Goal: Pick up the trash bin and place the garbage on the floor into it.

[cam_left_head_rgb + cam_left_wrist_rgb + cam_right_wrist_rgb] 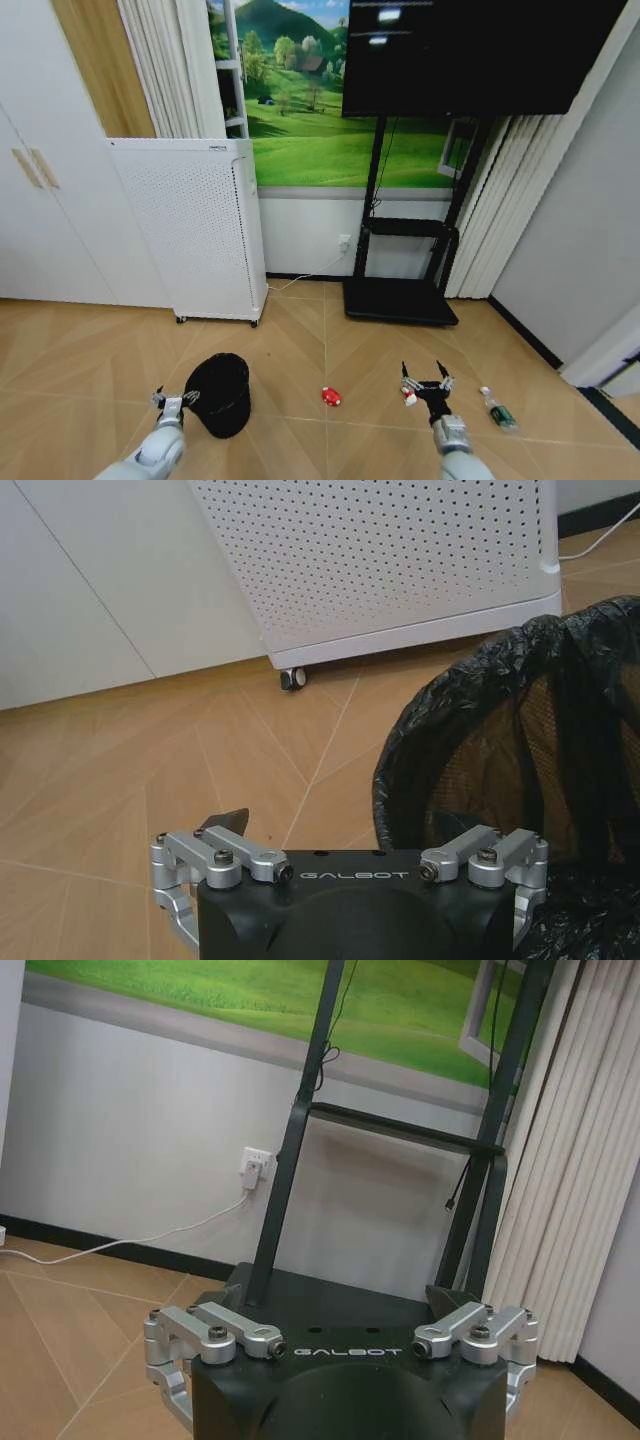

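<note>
Grippers held open over a floor with bin and litter

Head view: wooden floor (300,330) is seen in front of a white perforated appliance (190,230) and a black screen stand (400,298). The trash bin (220,393), round, black and lined with a dark bag, is stood on the floor at the robot's left. The left gripper (174,399) is held just beside the bin's left edge, its fingers spread. A red wad (331,397) lies near the middle of the floor. The right gripper (428,382) is raised with its fingers spread wide and nothing between them; a red-and-white wrapper (409,398) is seen just beside its left fingertip. A clear bottle with a green label (498,410) lies on its side further to the right, apart from the gripper.

Left wrist view: the left gripper (340,825) is shown spread wide and empty. The bin's rim (440,690), draped with black bag, is close by one fingertip; whether it is touched cannot be told. The appliance (400,560) stands behind on small wheels.

Right wrist view: the right gripper (340,1305) is shown wide open, empty, pointed at the stand's base (330,1305), with a wall socket (252,1165) and a white cable (130,1240) behind.
</note>
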Robot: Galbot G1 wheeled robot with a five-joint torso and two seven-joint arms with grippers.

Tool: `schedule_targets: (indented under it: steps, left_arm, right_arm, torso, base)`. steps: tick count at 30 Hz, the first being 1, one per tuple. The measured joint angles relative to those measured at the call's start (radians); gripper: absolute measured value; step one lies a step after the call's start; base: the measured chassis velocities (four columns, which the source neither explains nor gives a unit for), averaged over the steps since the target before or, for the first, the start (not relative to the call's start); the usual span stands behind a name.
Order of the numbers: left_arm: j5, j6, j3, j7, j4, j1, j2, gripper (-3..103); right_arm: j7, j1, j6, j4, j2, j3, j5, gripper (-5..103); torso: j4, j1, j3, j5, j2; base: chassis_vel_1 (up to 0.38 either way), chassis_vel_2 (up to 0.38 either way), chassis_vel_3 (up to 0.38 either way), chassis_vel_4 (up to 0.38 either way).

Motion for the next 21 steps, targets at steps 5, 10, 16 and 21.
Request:
schedule_targets:
  steps: [5, 10, 16, 21]
  left_arm:
    - [0.004, -0.028, 0.019, 0.009, 0.049, -0.028, -0.029, 100]
    - [0.006, -0.050, 0.033, 0.010, 0.074, -0.046, -0.049, 85]
    - [0.006, -0.071, 0.044, 0.014, 0.092, -0.063, -0.062, 62]
    - [0.008, -0.077, 0.046, 0.015, 0.099, -0.066, -0.069, 41]
  right_arm:
    - [-0.001, -0.008, 0.005, 0.000, 0.004, 0.002, 0.020, 100]
    - [-0.001, -0.007, 0.007, 0.011, 0.001, 0.002, 0.040, 100]
    - [-0.005, -0.005, 0.014, 0.013, -0.001, 0.004, 0.052, 100]
    - [-0.009, -0.005, 0.025, 0.006, 0.000, 0.005, 0.036, 100]
  torso:
    - [-0.0001, 0.000, 0.000, 0.0001, 0.000]
    - [-0.0001, 0.000, 0.000, 0.0000, 0.000]
    - [0.0002, 0.000, 0.000, 0.0000, 0.001]
    - [0.0000, 0.000, 0.000, 0.0000, 0.001]
  base:
    - [0.000, 0.000, 0.000, 0.000]
    - [0.000, 0.000, 0.000, 0.000]
    - [0.000, 0.000, 0.000, 0.000]
    - [0.000, 0.000, 0.000, 0.000]
